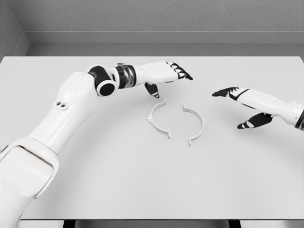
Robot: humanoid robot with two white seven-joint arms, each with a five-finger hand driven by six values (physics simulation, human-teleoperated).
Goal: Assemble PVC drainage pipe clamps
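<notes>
In the head view, a white table (142,190) is filling most of the frame, and two white clamp halves are lying flat on it near the middle. The left clamp half (157,118) is curving with its hollow facing right, and the right clamp half (195,124) is curving with its hollow facing left, so the two are facing each other like a pair of brackets. They are sitting near each other but apart, with a bare strip of table showing between their ends. The left hand (164,75) is reaching in from the lower left on its long white arm and is hovering just behind the left clamp half, its dark-tipped fingers (183,72) extending forward and relaxed, its thumb hanging down toward the part, grasping nothing. The right hand (242,102) is coming in from the right edge and is hovering beside the right clamp half, clearly apart from it, with its fingers stretching toward the middle of the table and its thumb pointing downward, likewise released and holding nothing.
</notes>
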